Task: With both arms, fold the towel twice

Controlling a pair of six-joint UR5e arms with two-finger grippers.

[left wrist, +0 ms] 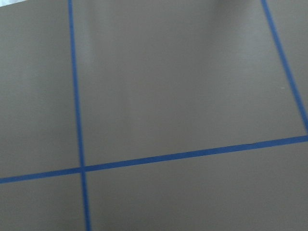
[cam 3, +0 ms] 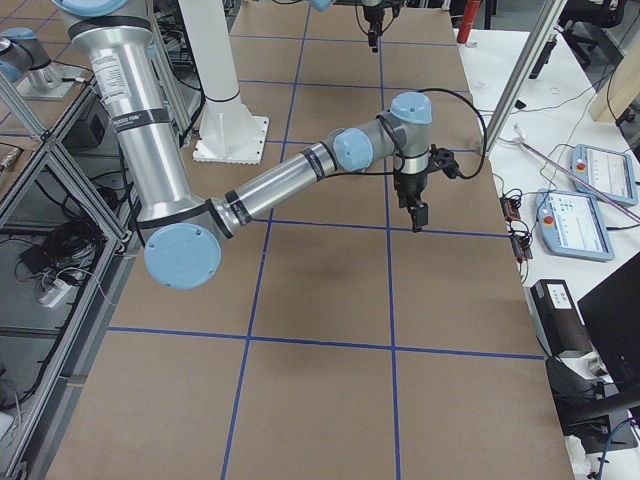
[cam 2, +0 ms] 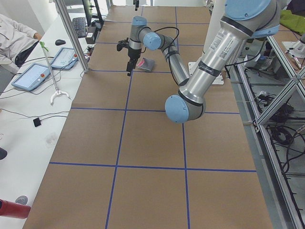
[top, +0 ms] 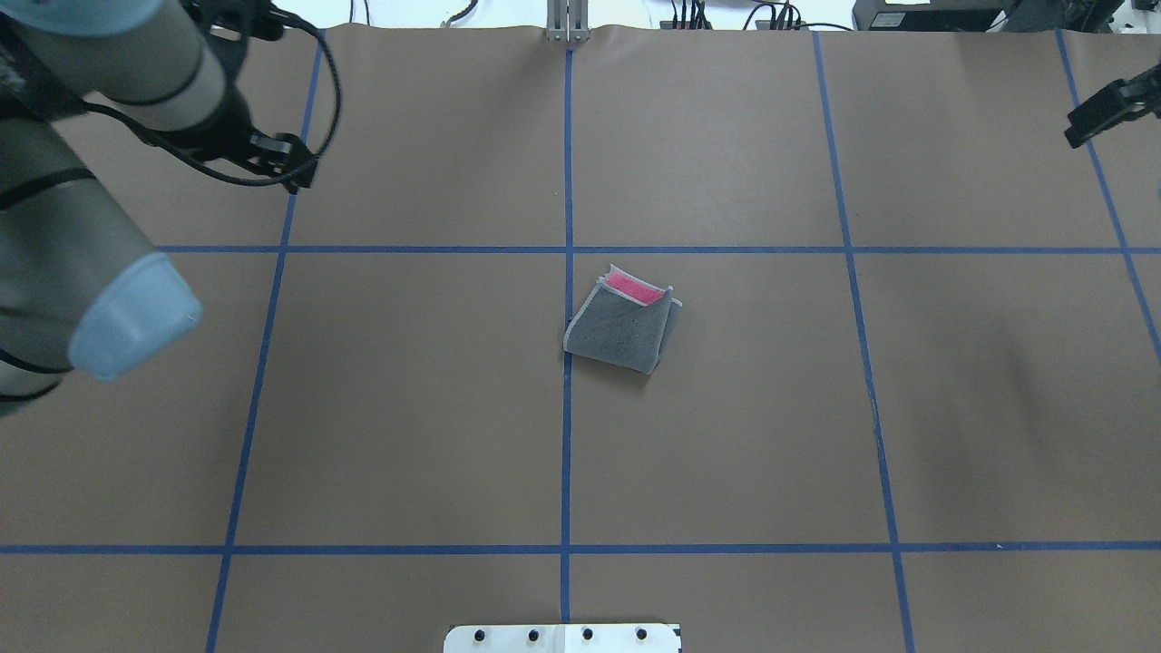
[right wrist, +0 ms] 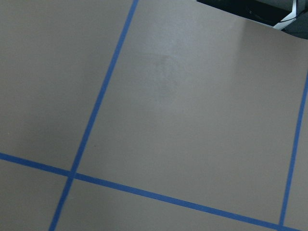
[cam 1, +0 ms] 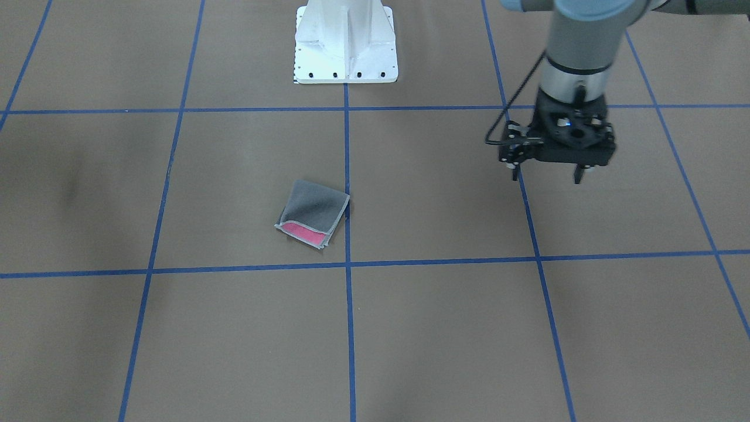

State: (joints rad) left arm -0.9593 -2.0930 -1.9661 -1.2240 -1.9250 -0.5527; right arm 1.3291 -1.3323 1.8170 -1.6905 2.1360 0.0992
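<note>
The towel [cam 1: 312, 214] lies folded near the table's middle, dark grey face up, with a pink strip showing along one edge. It also shows in the overhead view [top: 624, 322] and small in the exterior left view [cam 2: 147, 63]. My left gripper [cam 1: 547, 176] hangs open and empty above the table, well off to the towel's side, and shows in the overhead view [top: 286, 168]. My right gripper [top: 1102, 109] is at the table's far right edge, far from the towel. It is open. Both wrist views show brown table and blue lines, and the right one also shows black equipment past the table's edge.
The white pedestal base [cam 1: 345, 47] stands at the robot's side of the table. Blue tape lines [top: 569, 408] divide the brown surface into squares. A side bench holds tablets [cam 2: 33, 76] and cables, and a person [cam 2: 16, 33] sits beside it.
</note>
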